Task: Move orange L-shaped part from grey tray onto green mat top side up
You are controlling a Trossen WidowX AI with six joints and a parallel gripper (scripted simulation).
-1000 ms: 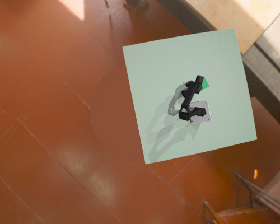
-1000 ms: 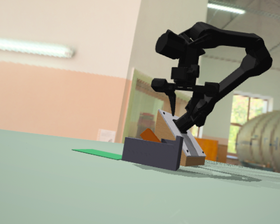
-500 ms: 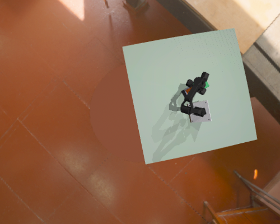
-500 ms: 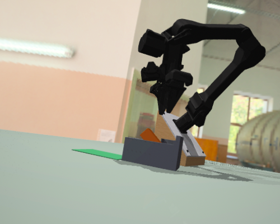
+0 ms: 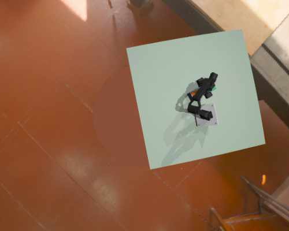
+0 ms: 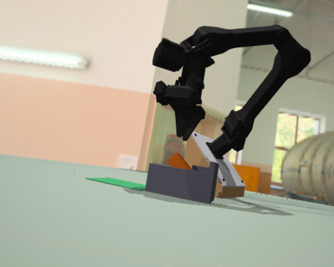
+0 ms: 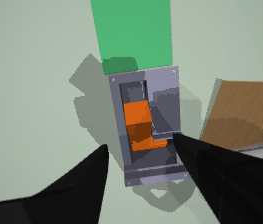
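Jaws of the black parallel gripper (image 6: pixel 189 128) stand apart, empty, above the grey rectangular tray (image 6: pixel 181 182) at frame centre. Tipped in its pocket, the orange L-shaped part (image 7: pixel 141 126) rises over the rim. Beyond the tray's far edge lies the flat green mat (image 7: pixel 133 32).
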